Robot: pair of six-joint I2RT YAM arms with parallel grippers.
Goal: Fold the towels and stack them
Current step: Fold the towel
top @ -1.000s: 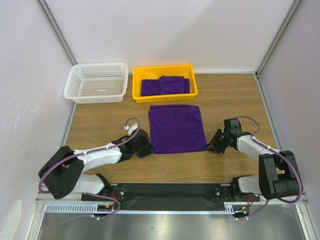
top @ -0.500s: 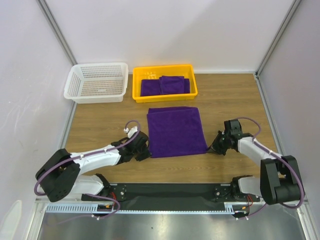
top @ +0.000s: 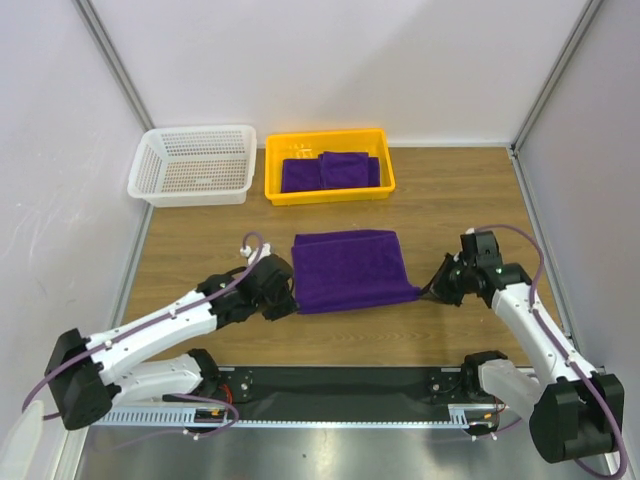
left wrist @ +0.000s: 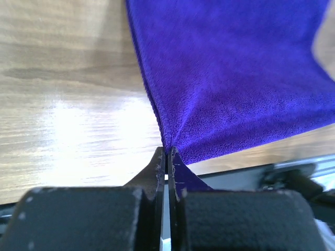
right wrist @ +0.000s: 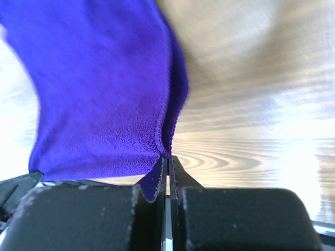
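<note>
Purple towel (top: 345, 268) held at both near corners.
The left gripper (left wrist: 167, 152) is clamped on the left corner, the right gripper (right wrist: 167, 157) on the right; the far edge is rested on the table (top: 460, 200).

A deep purple terry towel (top: 345, 268) lies spread on the wooden table (top: 200, 240), its two near corners raised off the surface. More folded purple towels (top: 330, 172) sit side by side in the yellow plastic tray (top: 330, 194).

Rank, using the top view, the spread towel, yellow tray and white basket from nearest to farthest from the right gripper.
1. The spread towel, centre: its corner is pinched in the right gripper.
2. The yellow tray, farther back, to the left.
3. The white basket, far back left.
</note>
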